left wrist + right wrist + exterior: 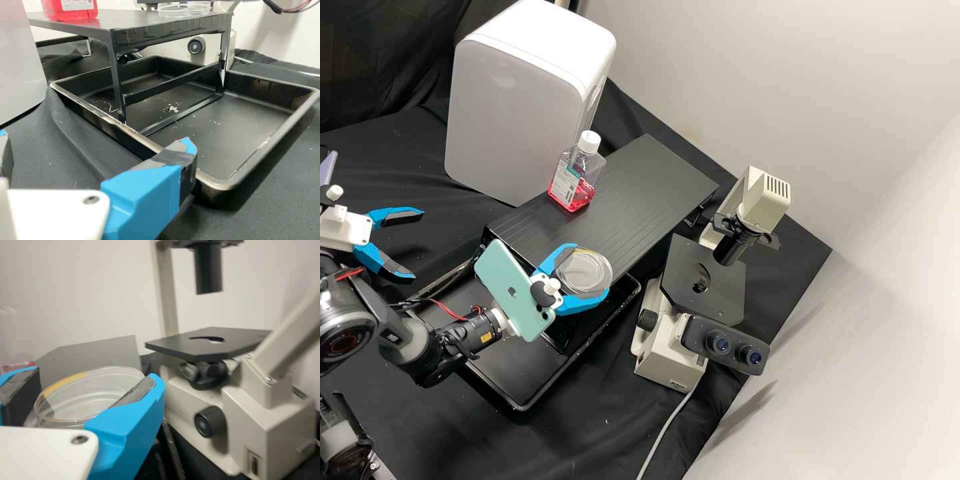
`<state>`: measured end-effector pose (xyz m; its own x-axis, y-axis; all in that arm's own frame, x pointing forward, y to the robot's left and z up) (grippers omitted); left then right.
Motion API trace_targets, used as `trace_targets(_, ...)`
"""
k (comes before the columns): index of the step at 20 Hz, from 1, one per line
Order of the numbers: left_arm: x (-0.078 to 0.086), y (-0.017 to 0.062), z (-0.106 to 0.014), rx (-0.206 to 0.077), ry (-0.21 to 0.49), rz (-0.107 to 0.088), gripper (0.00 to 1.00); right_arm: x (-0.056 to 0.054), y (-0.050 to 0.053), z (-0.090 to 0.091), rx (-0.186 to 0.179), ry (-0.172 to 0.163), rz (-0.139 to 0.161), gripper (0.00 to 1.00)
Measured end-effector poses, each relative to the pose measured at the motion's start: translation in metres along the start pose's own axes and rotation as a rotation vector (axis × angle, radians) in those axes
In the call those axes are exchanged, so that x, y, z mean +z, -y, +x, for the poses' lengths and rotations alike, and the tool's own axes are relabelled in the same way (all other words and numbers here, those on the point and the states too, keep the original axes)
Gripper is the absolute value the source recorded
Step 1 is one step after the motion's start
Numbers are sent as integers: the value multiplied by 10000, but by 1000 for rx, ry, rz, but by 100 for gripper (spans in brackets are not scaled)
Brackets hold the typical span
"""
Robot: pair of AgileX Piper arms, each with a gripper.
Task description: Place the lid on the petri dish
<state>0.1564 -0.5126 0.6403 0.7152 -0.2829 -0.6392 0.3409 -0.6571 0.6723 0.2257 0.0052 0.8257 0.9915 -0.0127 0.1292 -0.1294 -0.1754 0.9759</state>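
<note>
Right pincer (590, 269), clamped on the clear lid (584, 273) at frame centre, holds it level above the petri dish (184, 8) on the rack (640, 193) corner, ready for seating; left pincer (415, 243), fingers apart, waits at left edge.

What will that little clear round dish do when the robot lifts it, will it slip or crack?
The clear dish looks thin and empty, so it is probably very light. Its smooth round wall might slip or turn in the right pincer around it. Walls that thin could crack if squeezed hard.
</note>
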Motion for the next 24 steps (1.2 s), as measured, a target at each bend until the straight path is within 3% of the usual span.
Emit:
trace_targets(3,0,0,0,0,0,0,100,-82,39,-13,-18,-37,-1,0)
trace_targets(7,0,0,0,0,0,0,100,-117,88,-16,-37,-51,-24,0)
trace_targets(16,0,0,0,0,0,0,100,-28,157,25,-60,-14,-75,0)
trace_targets(24,0,0,0,0,0,0,100,23,136,49,-45,10,-76,0)
